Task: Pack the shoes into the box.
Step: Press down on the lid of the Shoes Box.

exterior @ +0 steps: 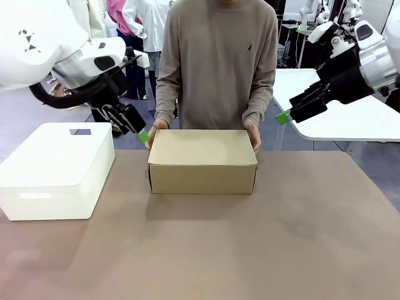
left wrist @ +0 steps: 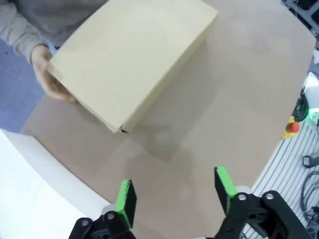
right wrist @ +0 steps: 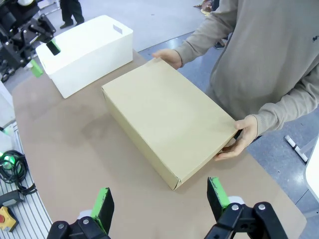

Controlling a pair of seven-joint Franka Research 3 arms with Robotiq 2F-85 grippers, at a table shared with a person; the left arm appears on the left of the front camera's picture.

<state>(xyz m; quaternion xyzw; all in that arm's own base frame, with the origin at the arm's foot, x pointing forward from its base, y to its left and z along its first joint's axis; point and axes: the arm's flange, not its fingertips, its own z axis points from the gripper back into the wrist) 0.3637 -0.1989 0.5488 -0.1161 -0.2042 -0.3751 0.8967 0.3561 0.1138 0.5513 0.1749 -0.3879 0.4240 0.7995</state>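
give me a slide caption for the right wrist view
Person's hands steady the closed box while the open right gripper hovers above the table.

Brown table [exterior: 300, 237] — closed box [exterior: 202, 160], white bin [exterior: 55, 172].

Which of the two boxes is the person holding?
The tan cardboard shoebox mid-table, closed, a hand at each far corner. The white plastic bin beside it, with a slot handle, sits untouched.
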